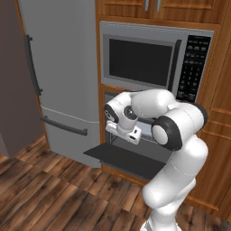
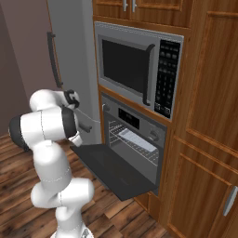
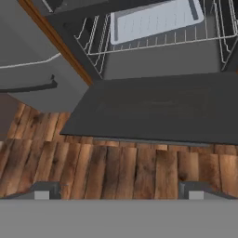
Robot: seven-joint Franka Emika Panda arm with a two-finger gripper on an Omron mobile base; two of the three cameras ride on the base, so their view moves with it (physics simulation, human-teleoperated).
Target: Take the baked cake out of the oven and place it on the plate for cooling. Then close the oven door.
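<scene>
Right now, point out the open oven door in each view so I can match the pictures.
Left base view: the oven door lies flat, low centre, partly behind the arm.
Right base view: the door juts toward the lower centre, right of the arm.
Hand view: the door is the dark slab across the middle, above the wood floor.
Shared landmark: the wire rack just behind the door's hinge edge.

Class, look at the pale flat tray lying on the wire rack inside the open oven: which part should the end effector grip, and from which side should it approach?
Grip the near long edge of the tray, coming from the front, over the lowered oven door. The tray lies flat on the wire rack with the oven walls on both sides, so only the front is reachable. The end effector stands open.
</scene>
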